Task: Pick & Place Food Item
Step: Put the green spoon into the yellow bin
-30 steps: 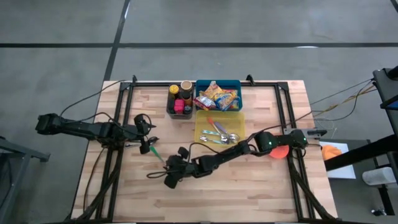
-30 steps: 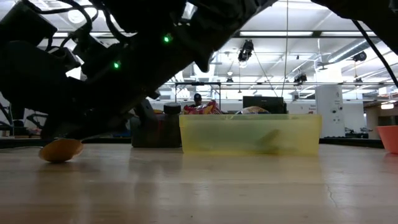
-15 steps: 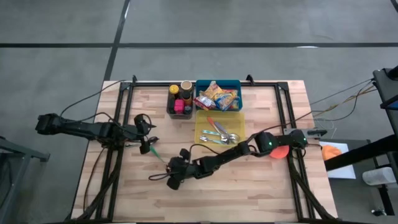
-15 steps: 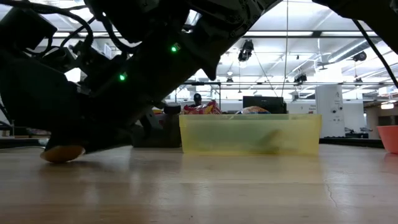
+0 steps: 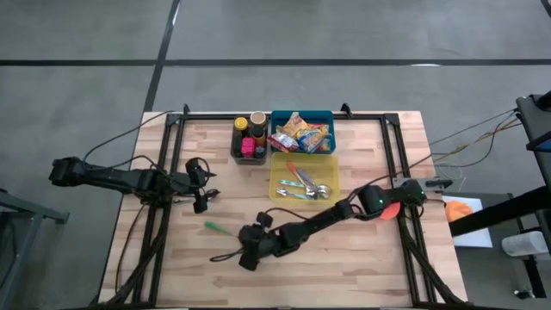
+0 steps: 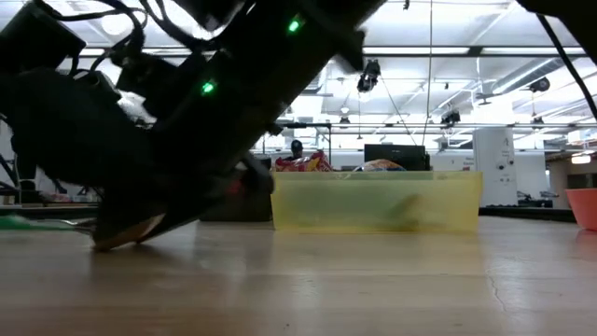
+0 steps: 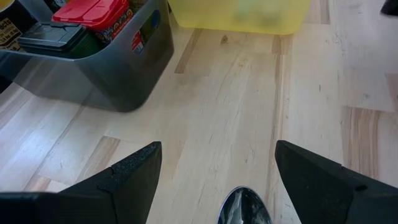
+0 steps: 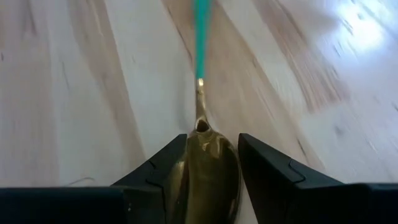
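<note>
Gold spoon (image 8: 204, 163) with a green handle sits clamped by its bowl in the right gripper (image 5: 250, 256), near the desk's (image 5: 362, 267) front edge. Left gripper (image 5: 202, 200) waits spread wide by the left edge.

Right hand (image 5: 247, 257) low, gripping; left hand (image 5: 203, 201) open.

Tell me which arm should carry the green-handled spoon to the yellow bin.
Right. Its end effector is already shut on the spoon; the left end effector waits open at the table's left.

Gold-bowled, green-handled spoon (image 8: 200, 106) is held in right gripper over wooden table (image 5: 362, 258).
</note>
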